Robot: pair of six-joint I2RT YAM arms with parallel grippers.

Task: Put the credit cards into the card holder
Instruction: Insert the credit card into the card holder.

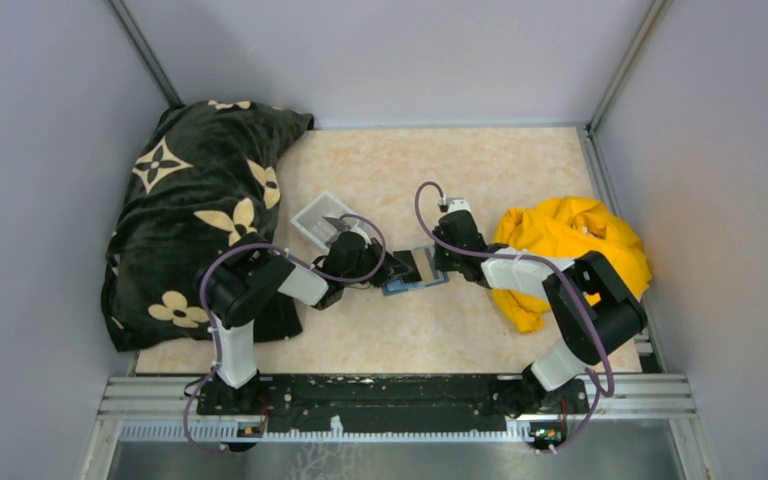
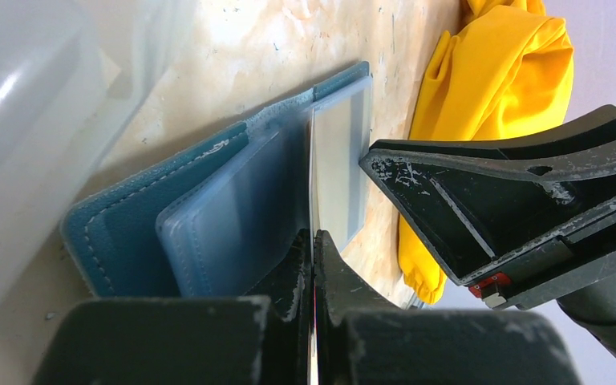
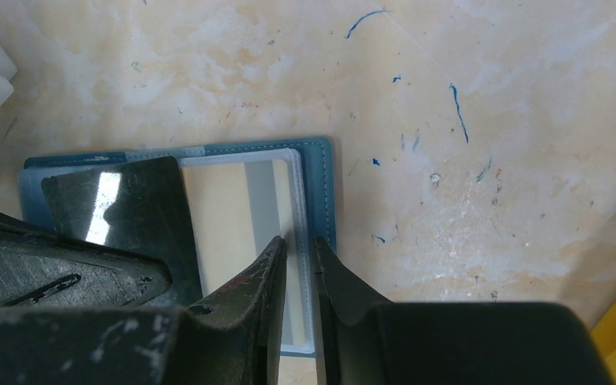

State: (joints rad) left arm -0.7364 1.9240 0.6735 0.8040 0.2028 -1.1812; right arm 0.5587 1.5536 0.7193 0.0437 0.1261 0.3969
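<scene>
Card holder [image 1: 415,285] open on marbled tabletop [image 1: 480,170]; grey walls [image 1: 390,50] around

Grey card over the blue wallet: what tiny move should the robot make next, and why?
Probably the left gripper should ease the grey card on into the clear pocket. It pinches the card, which sits over the open card holder and is not visibly inside a slot, while the right gripper seems to pinch the pocket's edge, steadying it.
</scene>
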